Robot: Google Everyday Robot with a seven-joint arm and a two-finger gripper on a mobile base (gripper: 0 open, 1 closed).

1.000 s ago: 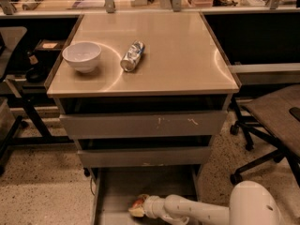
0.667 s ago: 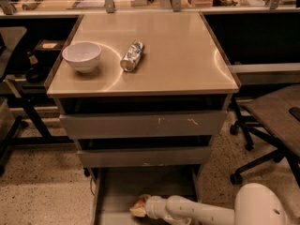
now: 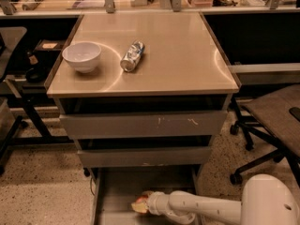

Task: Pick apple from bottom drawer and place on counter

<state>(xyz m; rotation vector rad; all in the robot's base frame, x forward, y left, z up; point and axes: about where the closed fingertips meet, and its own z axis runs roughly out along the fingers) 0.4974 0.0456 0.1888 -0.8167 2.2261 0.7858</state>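
Down at the near edge, the bottom drawer (image 3: pixel 117 191) stands pulled out from the cabinet. It is of plain grey metal with a flat floor and side rails, and its near part is cut off by the picture border. Inside it is the one apple (image 3: pixel 140 205), small and round, with some red at its top. The pincer (image 3: pixel 151 201) is right at the apple, low in this drawer, at the end of a smooth white arm (image 3: pixel 206 207) that comes in from the right. Whether the pincer is open or closed on the fruit, I cannot tell, because the arm's end and the apple run together.

Above are two shallower grey drawers, so three in all: the upper drawer (image 3: pixel 143 124) has pale scuff marks on its front, and the middle drawer (image 3: pixel 145 156) is plainer.

The counter (image 3: pixel 183 60) is broad, square and glossy beige, with a thin edge. On it stand two things: one white round bowl (image 3: pixel 82 56) at the left and one crushed silver can (image 3: pixel 132 56) lying on its side just to the right of the bowl.

At the right, a dark office chair (image 3: pixel 276 121) is partly cut off.
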